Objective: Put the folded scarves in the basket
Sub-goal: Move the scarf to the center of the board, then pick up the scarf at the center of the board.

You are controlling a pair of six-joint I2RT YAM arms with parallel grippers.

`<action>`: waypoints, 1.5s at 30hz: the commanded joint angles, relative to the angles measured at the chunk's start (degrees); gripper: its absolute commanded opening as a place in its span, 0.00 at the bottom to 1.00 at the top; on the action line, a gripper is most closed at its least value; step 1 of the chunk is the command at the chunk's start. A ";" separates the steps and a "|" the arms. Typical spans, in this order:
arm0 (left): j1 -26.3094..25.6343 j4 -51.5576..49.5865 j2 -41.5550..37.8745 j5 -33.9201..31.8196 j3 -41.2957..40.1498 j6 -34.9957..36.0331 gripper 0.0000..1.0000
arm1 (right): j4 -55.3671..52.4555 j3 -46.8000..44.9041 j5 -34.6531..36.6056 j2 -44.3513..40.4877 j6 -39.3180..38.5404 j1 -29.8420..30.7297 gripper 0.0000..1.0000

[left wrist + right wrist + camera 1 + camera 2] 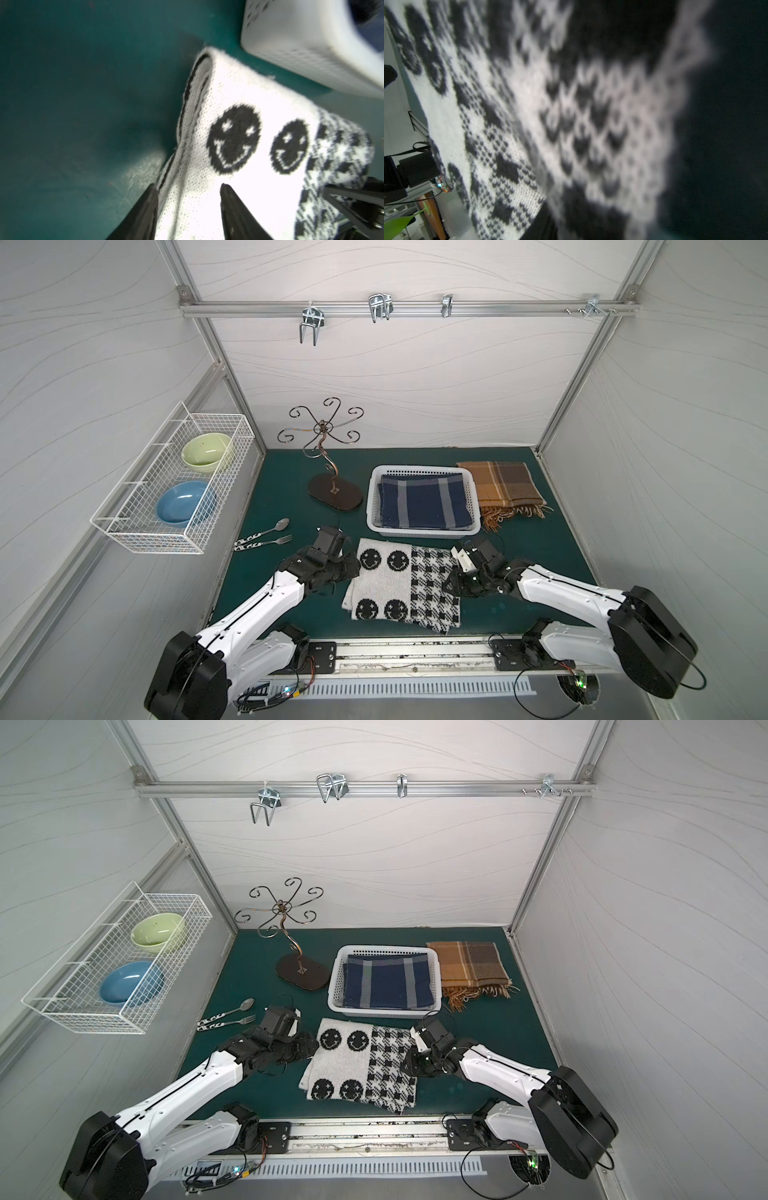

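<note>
The scarf [401,585] looks soft and floppy, lies on the tabletop [540,556] at 6 o'clock from the basket [415,532], and is likely best grabbed by both side edges; the left hand [188,187] is wide, the right hand [453,578] I cannot tell.

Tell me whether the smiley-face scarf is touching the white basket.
Apart. The left wrist view shows a strip of green mat between the edge of the scarf and the perforated wall of the basket.
</note>
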 commanded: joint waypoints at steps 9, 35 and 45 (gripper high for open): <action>-1.58 9.68 4.38 0.59 -3.66 -0.85 0.58 | -1.27 -3.96 -1.31 -6.50 4.32 -0.45 0.70; -4.63 29.93 10.28 13.86 -11.16 -4.75 0.04 | 17.55 -2.17 -0.10 8.27 9.44 8.27 0.06; -4.86 22.81 0.79 15.49 -10.08 -5.29 0.00 | 3.88 1.38 2.86 -2.50 6.52 10.17 0.00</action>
